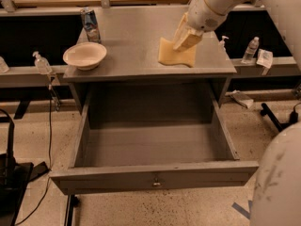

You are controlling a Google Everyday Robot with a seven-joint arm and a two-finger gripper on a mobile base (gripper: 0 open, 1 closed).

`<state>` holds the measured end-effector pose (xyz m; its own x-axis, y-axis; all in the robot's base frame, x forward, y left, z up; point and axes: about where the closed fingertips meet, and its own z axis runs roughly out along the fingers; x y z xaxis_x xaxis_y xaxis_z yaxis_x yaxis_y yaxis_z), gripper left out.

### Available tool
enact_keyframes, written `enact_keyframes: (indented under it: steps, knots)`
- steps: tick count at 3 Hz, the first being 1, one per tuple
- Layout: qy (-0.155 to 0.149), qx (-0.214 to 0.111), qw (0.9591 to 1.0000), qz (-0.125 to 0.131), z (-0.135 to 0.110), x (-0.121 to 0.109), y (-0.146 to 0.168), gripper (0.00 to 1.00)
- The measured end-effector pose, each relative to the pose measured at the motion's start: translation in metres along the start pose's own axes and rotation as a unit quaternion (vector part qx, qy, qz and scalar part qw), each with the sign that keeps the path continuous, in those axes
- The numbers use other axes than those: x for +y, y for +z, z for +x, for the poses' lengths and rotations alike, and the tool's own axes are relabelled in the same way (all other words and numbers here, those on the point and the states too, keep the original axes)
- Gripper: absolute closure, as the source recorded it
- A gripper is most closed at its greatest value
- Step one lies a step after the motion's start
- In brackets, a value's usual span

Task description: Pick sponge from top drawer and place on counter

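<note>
We see the gripper above the right front part of the counter, clamped on the upper edge of the sponge. The sponge hangs toward 7 o'clock from it, and we cannot tell whether its lower edge touches the surface. The top drawer stands pulled out at 6 o'clock of the sponge, and a cream bowl sits at 9 o'clock.

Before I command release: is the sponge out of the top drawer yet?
Out. The sponge is over the counter, pinched by the gripper; the top drawer shows only bare floor.
</note>
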<state>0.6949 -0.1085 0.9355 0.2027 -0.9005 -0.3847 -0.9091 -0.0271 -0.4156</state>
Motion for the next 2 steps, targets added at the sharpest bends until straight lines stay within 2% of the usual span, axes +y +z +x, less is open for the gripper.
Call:
enact_keyframes:
  steps: [2]
  knots:
    - [0.016, 0.012, 0.9989, 0.043, -0.012, -0.044, 0.04, 1.0]
